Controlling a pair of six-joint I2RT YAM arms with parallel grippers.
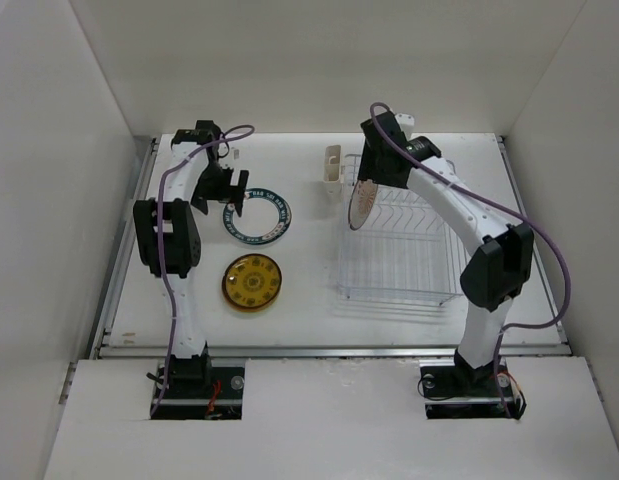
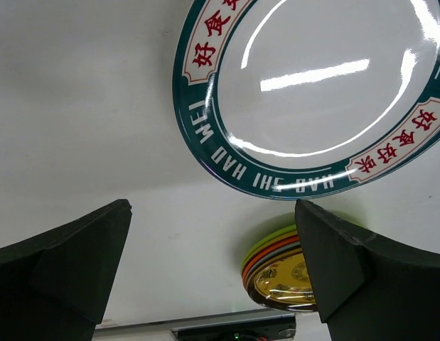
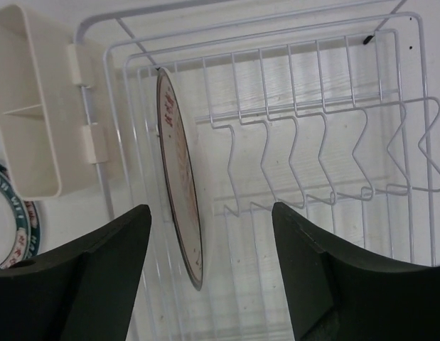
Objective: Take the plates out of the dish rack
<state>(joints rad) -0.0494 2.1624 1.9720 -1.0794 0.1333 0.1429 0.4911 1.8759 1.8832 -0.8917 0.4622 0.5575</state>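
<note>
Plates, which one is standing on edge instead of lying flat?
The pale patterned plate upright in the dish rack; the teal-rimmed plate and amber-topped stack lie flat on the table.

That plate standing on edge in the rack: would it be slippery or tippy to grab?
The plate looks thin and rigid, so it is probably light and unbending. Standing on edge in the dish rack, it could tip or roll if nudged. Its face looks smooth, so the open right gripper might slip.

1 upright plate (image 3: 180, 185) crowds the dish rack (image 3: 291, 48) wall beside the cup holder (image 3: 35, 121); divider slots (image 3: 305, 163) alongside stand free.
</note>
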